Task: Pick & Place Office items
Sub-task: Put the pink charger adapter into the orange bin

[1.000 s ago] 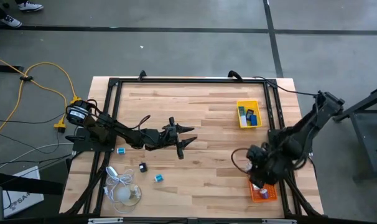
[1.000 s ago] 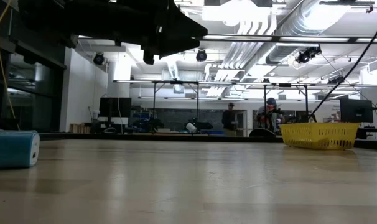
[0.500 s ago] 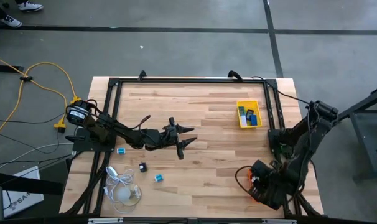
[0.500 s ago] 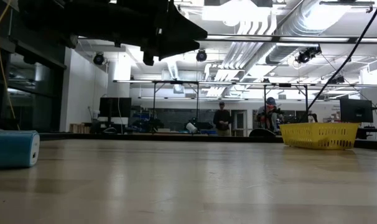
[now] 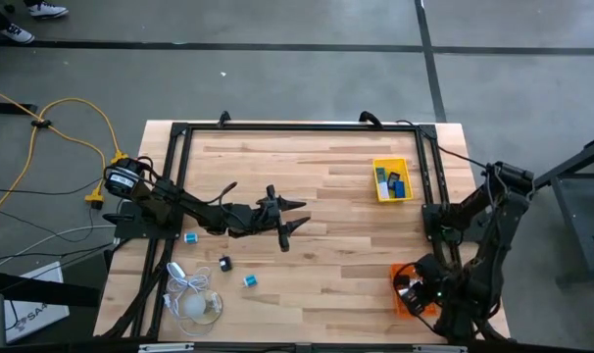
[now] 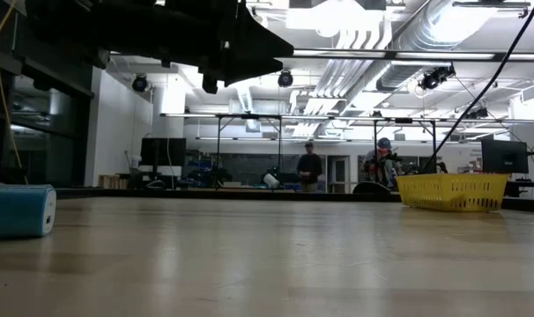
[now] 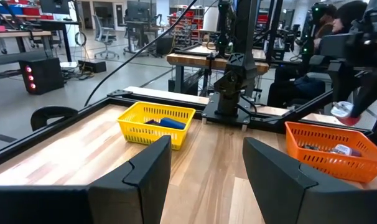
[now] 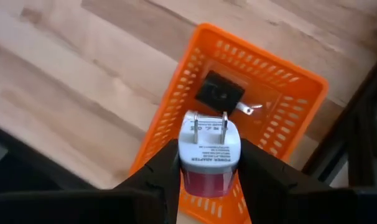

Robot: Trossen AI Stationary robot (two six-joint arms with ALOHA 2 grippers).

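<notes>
My right gripper [image 5: 413,291] hangs over the orange tray [image 8: 282,93] at the table's near right corner. It is shut on a plug adapter [image 8: 209,152] with a white pronged face and a pink-red body. A black piece [image 8: 219,94] lies in that tray. Small office items lie on the wood at the near left: a blue one [image 5: 191,237], a black one [image 5: 224,263] and a teal one [image 5: 249,281]. My left gripper [image 5: 295,216] stands open above the table's middle, holding nothing. My right gripper pinches the adapter's pink-red body [image 8: 207,177] between its two fingers [image 8: 167,168], one on each opposite side. The fingers come from above, pointing steeply down. The adapter is lifted clear above the orange tray, its pronged white face [image 8: 208,134] turned up away from the tray.
A yellow tray [image 5: 391,180] with blue pieces stands at the far right. A white bulb-like thing with a coiled cord [image 5: 194,299] lies at the near left corner. A black frame [image 5: 297,127] runs along the table's edges. People move in the room behind.
My right gripper has gone toward the table's near right corner and down, carrying the adapter from beside the orange tray to above it, and it has rolled about its own axis. The left arm has kept still.
</notes>
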